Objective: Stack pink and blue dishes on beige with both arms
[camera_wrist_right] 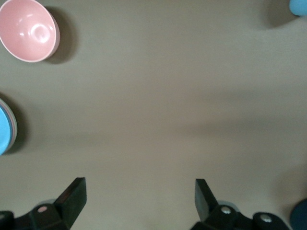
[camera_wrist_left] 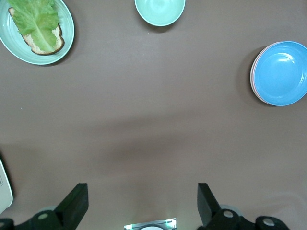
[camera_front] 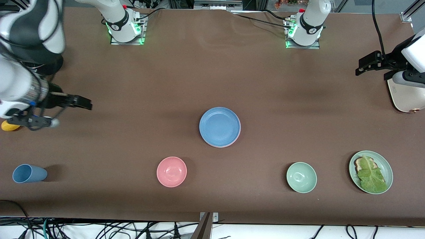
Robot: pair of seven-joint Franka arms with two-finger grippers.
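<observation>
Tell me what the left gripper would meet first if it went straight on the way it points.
Probably nothing but bare table: the left gripper, open, points toward the table's middle, and the blue plate lies off that line.

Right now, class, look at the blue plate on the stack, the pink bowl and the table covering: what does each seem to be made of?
blue plate: probably matte plastic or melamine; even colour, soft dull sheen, thin rim.
pink bowl: likely the same material; smooth, with a faint highlight inside.
table covering: looks like brown fabric or felt; flat, non-reflective, with slight ripples. None can be confirmed by sight alone.
</observation>
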